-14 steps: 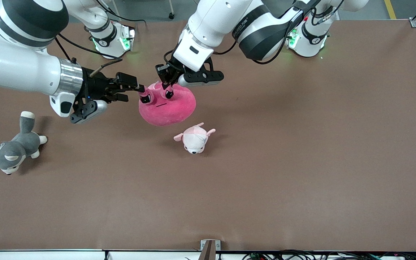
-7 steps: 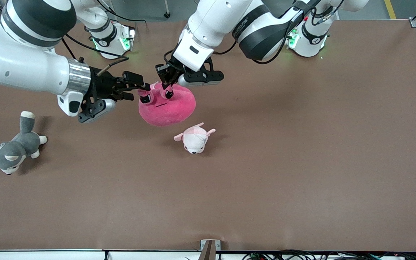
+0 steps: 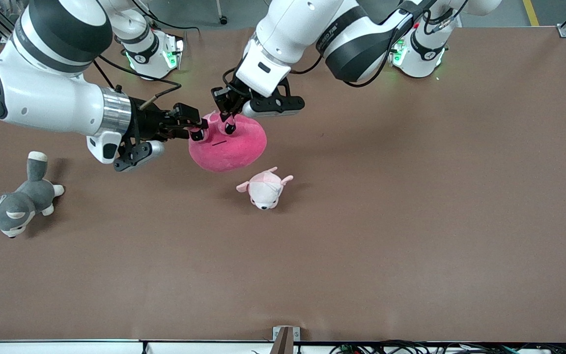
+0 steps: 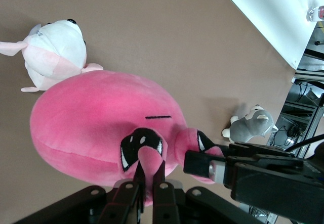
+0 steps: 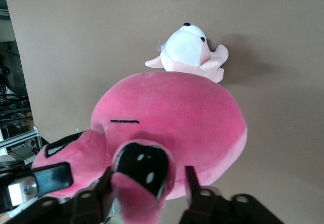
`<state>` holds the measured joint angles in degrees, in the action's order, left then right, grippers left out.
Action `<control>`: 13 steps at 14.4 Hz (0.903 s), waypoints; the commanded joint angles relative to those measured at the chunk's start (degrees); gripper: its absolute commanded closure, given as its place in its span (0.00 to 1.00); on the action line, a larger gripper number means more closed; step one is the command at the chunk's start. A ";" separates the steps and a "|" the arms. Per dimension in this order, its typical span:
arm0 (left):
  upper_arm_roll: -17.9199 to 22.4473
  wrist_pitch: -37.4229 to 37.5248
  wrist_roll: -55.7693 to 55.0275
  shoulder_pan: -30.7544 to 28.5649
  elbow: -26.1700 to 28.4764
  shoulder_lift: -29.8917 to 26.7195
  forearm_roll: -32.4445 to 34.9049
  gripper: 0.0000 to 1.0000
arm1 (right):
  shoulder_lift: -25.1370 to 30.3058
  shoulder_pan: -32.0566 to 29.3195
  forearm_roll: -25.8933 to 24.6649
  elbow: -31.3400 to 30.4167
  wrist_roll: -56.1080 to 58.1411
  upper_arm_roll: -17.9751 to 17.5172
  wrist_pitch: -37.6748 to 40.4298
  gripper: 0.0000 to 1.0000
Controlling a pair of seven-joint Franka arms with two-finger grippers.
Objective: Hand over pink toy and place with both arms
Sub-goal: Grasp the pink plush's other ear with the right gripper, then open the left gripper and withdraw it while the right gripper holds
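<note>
Left end effector [image 3: 224, 117] pinching pink toy [image 3: 231, 147], face up

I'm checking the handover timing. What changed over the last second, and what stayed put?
The right gripper moved in toward the pink toy from the right arm's end of the table; its open fingers now straddle one eye bump, not yet closed. The left gripper stayed shut on the toy's other bump, holding it up in the same spot. The pale pink-and-white plush and grey plush dog did not move.
</note>
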<state>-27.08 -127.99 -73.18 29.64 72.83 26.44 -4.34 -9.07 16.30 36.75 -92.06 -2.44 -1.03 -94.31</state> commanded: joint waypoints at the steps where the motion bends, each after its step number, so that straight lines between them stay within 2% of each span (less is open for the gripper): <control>1: -0.08 -0.24 -0.38 0.25 -1.46 0.55 -0.49 1.00 | -0.16 0.48 0.69 0.83 -0.28 0.50 0.09 0.74; 3: -0.08 -0.24 -0.38 0.25 -1.38 0.64 -0.49 1.00 | -0.16 0.48 0.69 0.83 -0.19 0.50 0.09 0.86; 6: -0.08 -0.24 -0.38 0.25 -1.46 0.55 -0.49 1.00 | -0.07 0.40 0.42 0.66 -0.19 0.50 0.70 0.96; 13: -0.17 -0.24 -0.38 0.25 -1.46 0.37 -0.49 1.00 | 0.36 0.14 0.42 0.83 -0.72 0.59 2.63 0.99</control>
<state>-27.08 -127.99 -73.18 29.63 72.78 26.48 -4.34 -9.06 16.30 36.75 -91.67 -2.44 -0.92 -93.41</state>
